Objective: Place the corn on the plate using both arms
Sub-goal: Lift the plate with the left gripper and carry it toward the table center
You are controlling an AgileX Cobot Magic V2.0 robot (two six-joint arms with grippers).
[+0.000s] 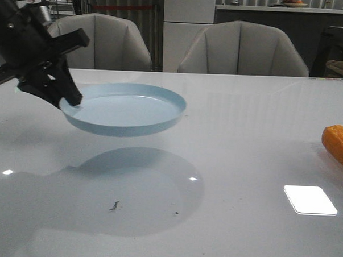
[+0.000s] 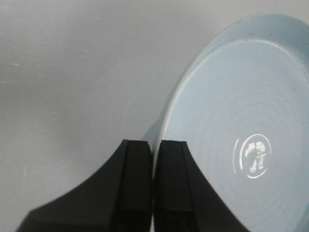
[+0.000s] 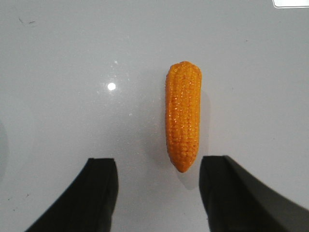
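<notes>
My left gripper (image 1: 72,99) is shut on the left rim of the pale blue plate (image 1: 127,108) and holds it level above the table, its shadow below it. In the left wrist view the jaws (image 2: 154,150) pinch the plate's rim (image 2: 166,118). The orange corn (image 1: 338,145) lies on the table at the far right edge of the front view. In the right wrist view the corn (image 3: 183,122) lies on the table, its tapered tip pointing toward my open right gripper (image 3: 158,166), which is empty and above it. The right gripper does not show in the front view.
The glossy white table (image 1: 245,143) has a flat white square (image 1: 309,199) at the front right and small dark specks (image 1: 114,205) under the plate. Two beige chairs (image 1: 243,49) stand behind the far edge.
</notes>
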